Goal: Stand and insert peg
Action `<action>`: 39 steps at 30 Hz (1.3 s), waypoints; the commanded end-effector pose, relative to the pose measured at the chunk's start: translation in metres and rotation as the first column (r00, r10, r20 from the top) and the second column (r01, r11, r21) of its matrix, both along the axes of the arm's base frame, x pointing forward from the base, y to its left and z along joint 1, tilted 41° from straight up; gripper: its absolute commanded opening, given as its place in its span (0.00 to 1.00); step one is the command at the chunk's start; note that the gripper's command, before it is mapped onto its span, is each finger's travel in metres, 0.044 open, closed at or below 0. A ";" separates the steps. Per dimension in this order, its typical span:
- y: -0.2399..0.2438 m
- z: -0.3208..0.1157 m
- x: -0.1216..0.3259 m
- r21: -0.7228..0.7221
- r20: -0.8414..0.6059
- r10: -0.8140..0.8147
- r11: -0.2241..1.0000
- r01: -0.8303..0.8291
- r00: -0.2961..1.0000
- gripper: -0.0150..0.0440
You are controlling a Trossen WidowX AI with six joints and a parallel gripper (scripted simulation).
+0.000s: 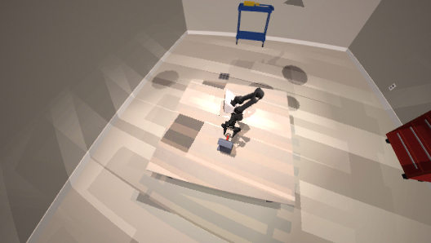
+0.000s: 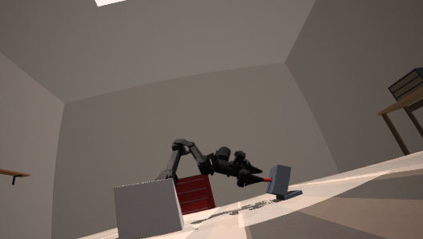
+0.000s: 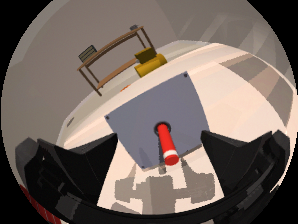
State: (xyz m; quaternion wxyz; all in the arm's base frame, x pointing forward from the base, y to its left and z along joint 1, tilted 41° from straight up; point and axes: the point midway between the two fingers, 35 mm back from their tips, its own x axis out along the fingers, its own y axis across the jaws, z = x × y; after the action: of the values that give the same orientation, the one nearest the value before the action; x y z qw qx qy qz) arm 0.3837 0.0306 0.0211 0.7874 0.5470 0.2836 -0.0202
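Note:
The red peg [image 1: 228,138] [image 2: 267,180] [image 3: 167,144] stands out of the hole [image 3: 156,128] in the face of the blue-grey sloped panel [image 1: 225,145] [image 2: 281,180] [image 3: 132,127]. Its white band and red outer end point out toward the wrist camera. How deep its plain end sits inside is hidden. My gripper [image 1: 229,134] [image 2: 262,176] [image 3: 160,136] is open and empty, with one finger well to each side of the peg in the wrist view, not touching it.
A white box [image 2: 146,208] stands on the table [image 1: 253,171] beside the arm's base. A red drawer cabinet [image 1: 414,147] [image 2: 196,194], a blue cart [image 1: 251,36] and a wooden shelf table [image 3: 115,75] stand farther off.

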 end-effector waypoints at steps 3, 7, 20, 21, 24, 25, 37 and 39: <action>-0.002 0.002 -0.007 -0.002 -0.006 0.006 1.000 -0.006 1.000 1.00; -0.003 0.005 -0.010 -0.002 -0.007 0.005 1.000 -0.006 1.000 1.00; -0.007 0.012 -0.018 -0.002 -0.008 0.005 1.000 -0.005 1.000 1.00; -0.008 0.013 -0.019 -0.002 -0.009 0.005 1.000 -0.005 1.000 1.00; -0.009 0.014 -0.020 -0.002 -0.009 0.005 1.000 -0.005 1.000 1.00; -0.009 0.015 -0.021 -0.002 -0.009 0.005 1.000 -0.005 1.000 1.00; -0.013 0.021 -0.029 -0.001 -0.010 0.004 1.000 -0.004 1.000 1.00; -0.013 0.022 -0.030 -0.001 -0.010 0.004 1.000 -0.004 1.000 1.00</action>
State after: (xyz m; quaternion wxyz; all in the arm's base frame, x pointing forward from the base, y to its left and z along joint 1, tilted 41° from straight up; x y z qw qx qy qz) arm 0.3587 0.0175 0.0430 0.7864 0.5475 0.2852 -0.0220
